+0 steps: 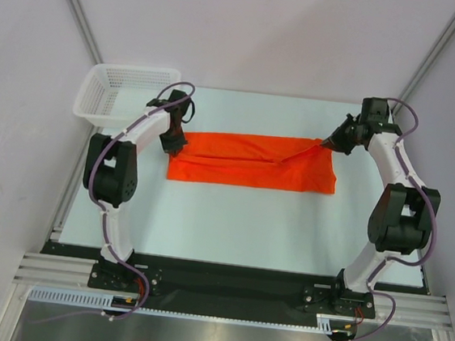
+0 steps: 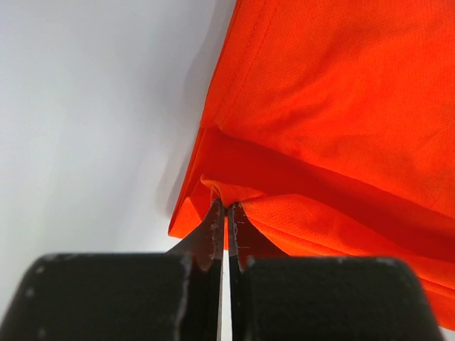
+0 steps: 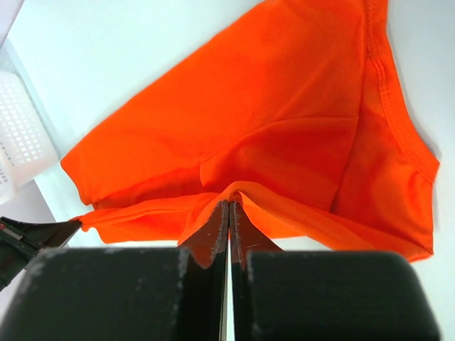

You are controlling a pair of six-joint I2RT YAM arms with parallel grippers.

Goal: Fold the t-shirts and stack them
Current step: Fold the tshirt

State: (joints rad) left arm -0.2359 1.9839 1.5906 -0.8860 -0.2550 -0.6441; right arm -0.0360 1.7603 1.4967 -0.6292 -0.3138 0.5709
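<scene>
One bright orange-red t-shirt (image 1: 253, 161) lies folded lengthwise into a long band across the middle of the table. My left gripper (image 1: 175, 145) is shut on the cloth at the band's left end; in the left wrist view (image 2: 226, 207) the pinched edge rises between the tips over the shirt (image 2: 334, 106). My right gripper (image 1: 325, 143) is shut on the cloth at the band's upper right corner and lifts it a little, so a taut ridge runs toward the middle. In the right wrist view (image 3: 229, 203) the shirt (image 3: 263, 121) spreads beyond the tips.
A white plastic mesh basket (image 1: 121, 94) stands at the back left, just behind my left arm; its corner shows in the right wrist view (image 3: 21, 135). The pale table (image 1: 230, 220) has a black rail along its near edge. Grey walls stand on both sides.
</scene>
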